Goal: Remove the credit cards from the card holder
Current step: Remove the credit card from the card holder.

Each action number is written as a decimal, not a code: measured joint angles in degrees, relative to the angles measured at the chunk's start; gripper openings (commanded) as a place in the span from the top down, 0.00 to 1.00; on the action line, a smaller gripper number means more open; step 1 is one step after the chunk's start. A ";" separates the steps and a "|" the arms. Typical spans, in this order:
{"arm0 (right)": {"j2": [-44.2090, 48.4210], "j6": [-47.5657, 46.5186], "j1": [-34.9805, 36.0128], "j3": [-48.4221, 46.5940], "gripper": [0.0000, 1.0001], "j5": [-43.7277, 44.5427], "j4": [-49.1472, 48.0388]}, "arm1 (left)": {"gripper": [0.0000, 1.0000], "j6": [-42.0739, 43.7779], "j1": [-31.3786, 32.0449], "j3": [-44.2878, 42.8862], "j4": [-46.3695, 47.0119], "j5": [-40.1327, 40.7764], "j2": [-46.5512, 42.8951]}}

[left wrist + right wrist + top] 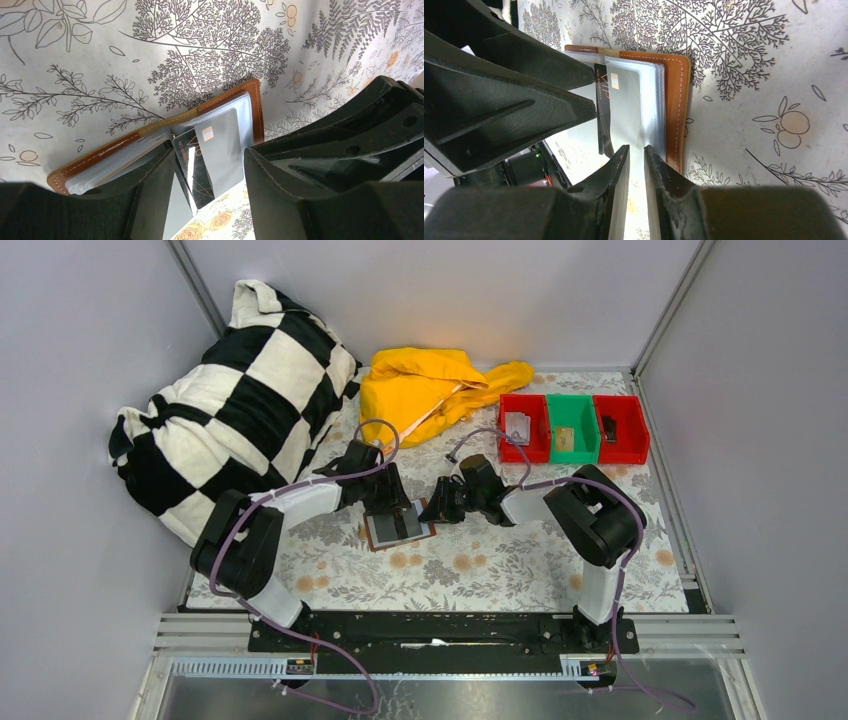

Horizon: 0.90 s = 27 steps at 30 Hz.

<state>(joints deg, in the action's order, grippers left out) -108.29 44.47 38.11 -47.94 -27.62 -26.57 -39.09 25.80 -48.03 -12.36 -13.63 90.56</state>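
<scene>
Open card holder point(398, 525) lies at mid desk point(500, 570). The left tool point(210, 165) gapes astride a grey credit card point(220, 150), likely stiff and slick, jutting toward 6 o'clock; best pinched by its free edge. The right tool point(636, 155), at 3 o'clock, is nearly closed at the sleeve point(651, 100); grip unclear.

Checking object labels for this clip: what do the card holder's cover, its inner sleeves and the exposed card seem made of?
Card holder cover: tan leather or imitation, matte, pale edge stitching. Inner sleeves: clear soft plastic, glossy glare. Card: likely rigid plastic, grey satin face, gold chip, dark printed stripe.
</scene>
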 measured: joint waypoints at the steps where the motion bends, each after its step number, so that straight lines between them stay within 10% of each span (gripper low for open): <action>1: 0.00 0.02 -0.02 0.07 0.75 -0.04 -0.11 | 0.42 0.04 0.00 -0.13 0.02 -0.09 0.28; 20: 0.00 0.35 -0.04 0.37 0.75 -0.22 -0.52 | 0.37 1.09 0.33 -0.26 1.81 -0.63 2.49; 27: 0.00 0.35 -0.07 0.37 0.75 -0.35 -0.52 | 0.52 1.07 -0.13 2.47 5.57 -2.43 1.70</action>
<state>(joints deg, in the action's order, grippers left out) -108.29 44.82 38.04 -47.57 -27.97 -27.09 -38.02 25.67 -45.56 -6.79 -16.05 92.27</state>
